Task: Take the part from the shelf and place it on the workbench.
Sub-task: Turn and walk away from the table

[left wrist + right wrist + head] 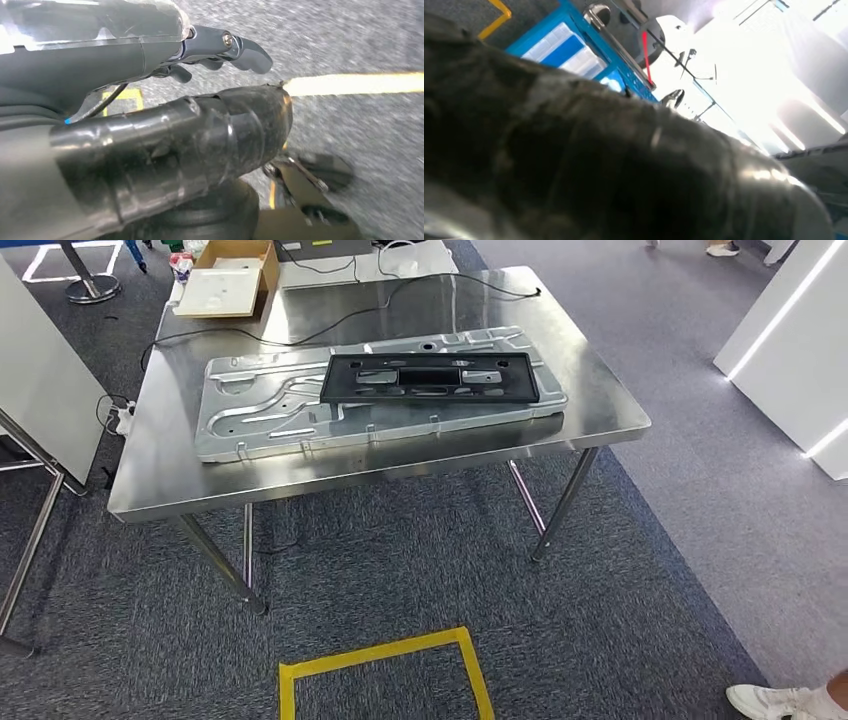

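A cardboard box (232,278) sits at the upper left of the frame, its pale flap open. A black cable (330,328) trails across the top centre. Yellow tape (385,668) marks a square on the grey carpet (660,570) at the bottom centre. A white shoe (775,702) (someone standing near) shows in the lower right corner.
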